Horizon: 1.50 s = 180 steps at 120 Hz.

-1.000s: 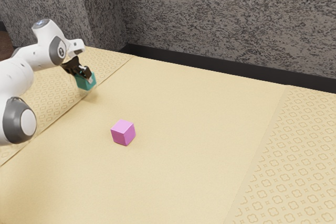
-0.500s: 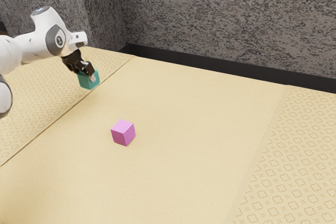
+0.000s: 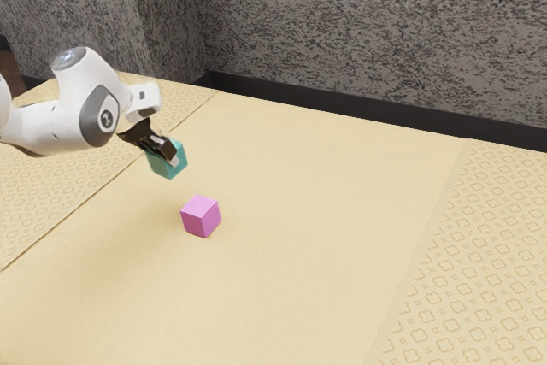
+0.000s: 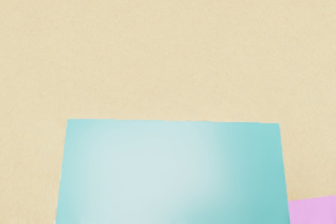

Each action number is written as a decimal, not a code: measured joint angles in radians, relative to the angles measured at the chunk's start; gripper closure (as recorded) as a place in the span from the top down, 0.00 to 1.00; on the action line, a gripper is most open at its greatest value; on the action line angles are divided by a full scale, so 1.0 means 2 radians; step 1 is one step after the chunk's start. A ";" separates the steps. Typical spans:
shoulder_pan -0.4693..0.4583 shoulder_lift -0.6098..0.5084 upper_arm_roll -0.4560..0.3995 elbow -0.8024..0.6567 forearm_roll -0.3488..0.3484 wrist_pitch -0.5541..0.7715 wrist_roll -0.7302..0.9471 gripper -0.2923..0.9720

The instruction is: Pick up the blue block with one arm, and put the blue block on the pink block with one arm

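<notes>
In the exterior view, the blue block (image 3: pixel 165 161) is gripped between the jaws, clear above the surface (image 3: pixel 342 237), near the pink block (image 3: pixel 200 215) and toward the exterior view's left of it. In the wrist view, a pink corner (image 4: pixel 313 211) is seen beside the blue face (image 4: pixel 173 171).

My arm enters from exterior view's left. My gripper (image 3: pixel 165 155) clamps blue block (image 3: pixel 160 167), held tilted above tan table (image 3: pixel 342 211). Pink block (image 3: pixel 200 215) rests on table near, lower, toward exterior view's right, not touching.
</notes>
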<state>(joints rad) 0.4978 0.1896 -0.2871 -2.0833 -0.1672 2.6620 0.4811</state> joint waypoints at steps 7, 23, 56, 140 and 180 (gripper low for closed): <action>0.000 -0.002 -0.008 -0.017 -0.010 0.021 0.000 0.52; -0.004 -0.002 -0.020 -0.040 -0.029 0.058 0.001 0.52; -0.001 -0.014 -0.039 -0.082 -0.051 0.104 0.003 0.52; -0.003 -0.033 -0.066 -0.123 -0.086 0.137 0.007 0.52; -0.006 -0.031 -0.066 -0.129 -0.089 0.138 0.008 0.52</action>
<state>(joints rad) 0.4865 0.1282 -0.4200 -2.3406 -0.3449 2.9389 0.4974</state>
